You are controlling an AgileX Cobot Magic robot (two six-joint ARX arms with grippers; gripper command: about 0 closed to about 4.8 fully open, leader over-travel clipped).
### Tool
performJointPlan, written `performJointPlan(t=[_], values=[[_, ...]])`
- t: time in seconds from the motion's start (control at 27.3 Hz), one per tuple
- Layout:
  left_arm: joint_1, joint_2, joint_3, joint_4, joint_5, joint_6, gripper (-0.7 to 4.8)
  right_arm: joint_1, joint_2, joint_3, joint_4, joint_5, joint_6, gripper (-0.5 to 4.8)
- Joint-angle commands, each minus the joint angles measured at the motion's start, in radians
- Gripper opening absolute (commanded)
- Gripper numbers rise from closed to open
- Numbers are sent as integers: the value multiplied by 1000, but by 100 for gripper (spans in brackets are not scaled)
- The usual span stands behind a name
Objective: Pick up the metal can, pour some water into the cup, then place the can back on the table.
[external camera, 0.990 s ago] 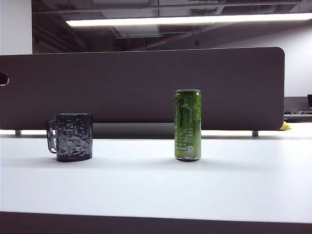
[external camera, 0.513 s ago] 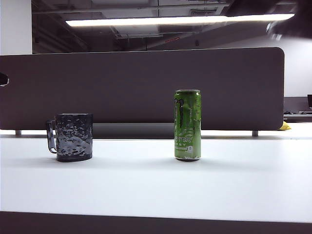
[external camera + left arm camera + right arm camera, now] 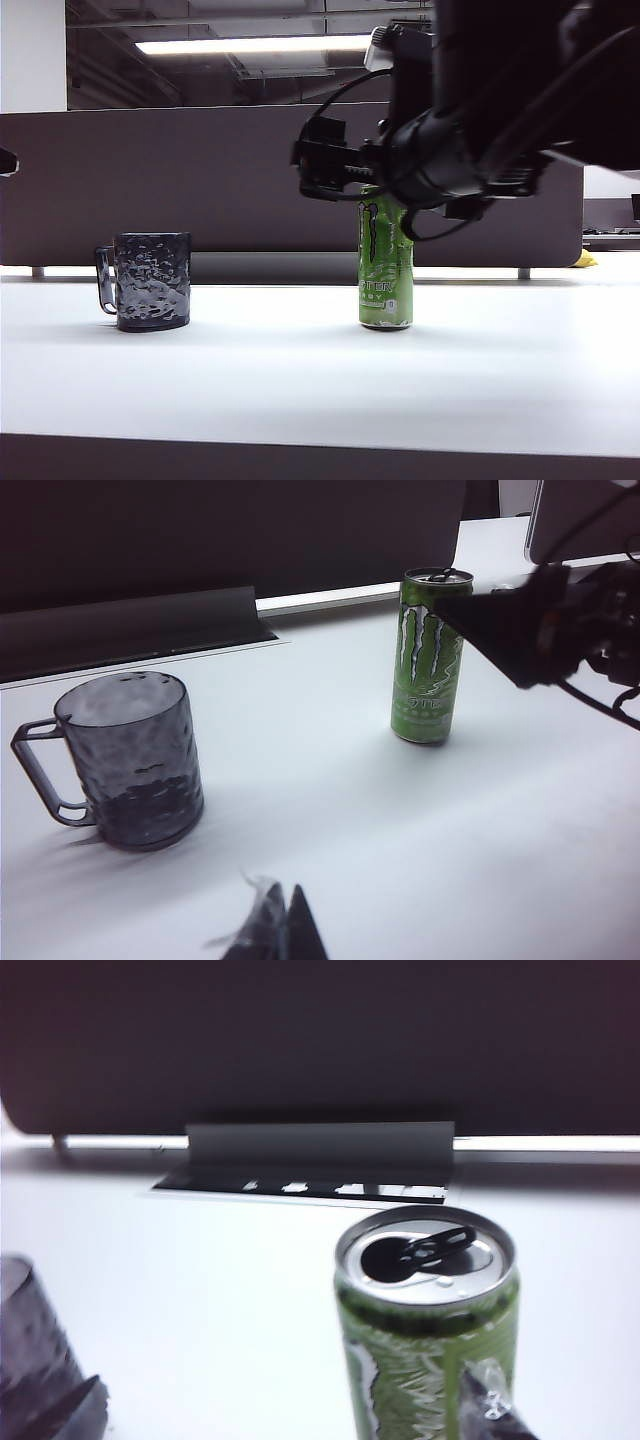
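Fingers of the right gripper [image 3: 312,170] are wide apart just above the upright tall green metal can [image 3: 385,270] mid-frame, far nearer than the left gripper [image 3: 275,930], whose tips look pressed together

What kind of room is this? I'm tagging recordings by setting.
Probably an open-plan office or lab workstation: a dark grey desk divider backs the white table, a long ceiling strip light hangs under exposed dark ductwork, and more desks show beyond at far right.
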Motion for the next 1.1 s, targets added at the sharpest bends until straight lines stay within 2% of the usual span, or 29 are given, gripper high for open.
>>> performJointPlan(t=[0.04,0.18,0.26,0.48,1.1], values=[[-1,1,1,13,0,0,-5,-1,-8,9,28,89,21,479],[-1,1,1,13,3,0,-5,-48,-8,21,-4,79,31,479],[-1,1,1,13,1,0,-5,-88,-6,40,-45,9,55,479],[-1,1,1,13,3,0,-5,-144,-4,100,-179,-102,92,479],[-1,1,1,14,3,0,-5,-147,149,208,-161,-98,89,479]])
